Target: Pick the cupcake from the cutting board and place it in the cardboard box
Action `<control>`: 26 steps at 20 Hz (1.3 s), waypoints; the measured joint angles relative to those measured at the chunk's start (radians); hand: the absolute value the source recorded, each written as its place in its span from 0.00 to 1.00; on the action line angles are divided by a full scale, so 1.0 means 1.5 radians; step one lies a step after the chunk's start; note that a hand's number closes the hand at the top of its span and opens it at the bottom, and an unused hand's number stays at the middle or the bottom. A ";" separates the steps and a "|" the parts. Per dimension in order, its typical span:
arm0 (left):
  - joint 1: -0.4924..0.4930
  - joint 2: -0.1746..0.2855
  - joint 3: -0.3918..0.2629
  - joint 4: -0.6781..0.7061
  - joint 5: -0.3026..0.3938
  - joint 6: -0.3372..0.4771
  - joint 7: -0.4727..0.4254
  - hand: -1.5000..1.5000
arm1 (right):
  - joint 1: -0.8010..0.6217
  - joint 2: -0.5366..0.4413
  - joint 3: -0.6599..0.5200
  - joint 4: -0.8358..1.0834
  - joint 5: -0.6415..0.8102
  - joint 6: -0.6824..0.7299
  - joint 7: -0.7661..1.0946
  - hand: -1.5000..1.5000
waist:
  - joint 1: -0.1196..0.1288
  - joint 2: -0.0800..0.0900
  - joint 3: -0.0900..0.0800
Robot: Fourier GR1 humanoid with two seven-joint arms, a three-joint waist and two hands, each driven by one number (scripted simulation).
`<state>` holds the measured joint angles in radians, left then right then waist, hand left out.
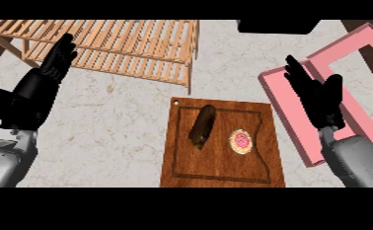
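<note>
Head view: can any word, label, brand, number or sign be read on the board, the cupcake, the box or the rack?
No readable text anywhere in this view.
Brown wooden cutting board: wood grain only.
Round pink-topped cupcake: a speckled pattern, no letters.
Pink open box: blank.
Slatted light wooden rack: blank.

Looks like a kitchen to me: pale speckled stone-look counter top (109,125), a wooden cutting board (218,165) with a groove round its edge lying on it, a pink-topped cupcake (241,141) on the board, and a slatted wooden rack (124,41) far left.
</note>
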<state>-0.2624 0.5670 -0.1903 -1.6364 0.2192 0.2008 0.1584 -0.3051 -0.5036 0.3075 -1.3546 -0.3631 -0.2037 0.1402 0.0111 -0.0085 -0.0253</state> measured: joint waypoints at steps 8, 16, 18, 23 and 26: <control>0.103 -0.034 0.071 0.030 0.086 0.005 0.000 0.50 | 0.074 -0.029 -0.061 -0.151 0.099 -0.210 0.015 0.00 | -0.036 -0.010 0.009; 0.159 -0.057 0.095 0.027 0.146 -0.017 0.008 0.50 | 0.203 -0.001 -0.001 -0.349 0.321 -0.439 -0.061 0.00 | -0.040 -0.009 0.013; 0.175 -0.058 0.096 0.022 0.149 -0.024 0.002 0.50 | 0.243 -0.025 0.037 -0.397 0.379 -0.444 -0.020 0.00 | -0.036 -0.007 0.012; 0.182 -0.060 0.099 0.011 0.151 -0.026 0.002 0.50 | 0.316 -0.119 0.083 -0.425 0.483 -0.376 0.120 0.00 | -0.032 -0.003 0.008; 0.175 -0.056 0.101 0.007 0.154 -0.031 0.006 0.50 | 0.331 -0.173 0.095 -0.446 0.526 -0.310 0.225 0.00 | -0.027 0.001 0.007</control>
<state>0.0004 0.4834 -0.0382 -1.6253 0.4504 0.1547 0.1674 0.1917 -0.7628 0.4503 -2.0232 0.4257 -0.6693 0.4770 -0.0296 -0.0075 -0.0153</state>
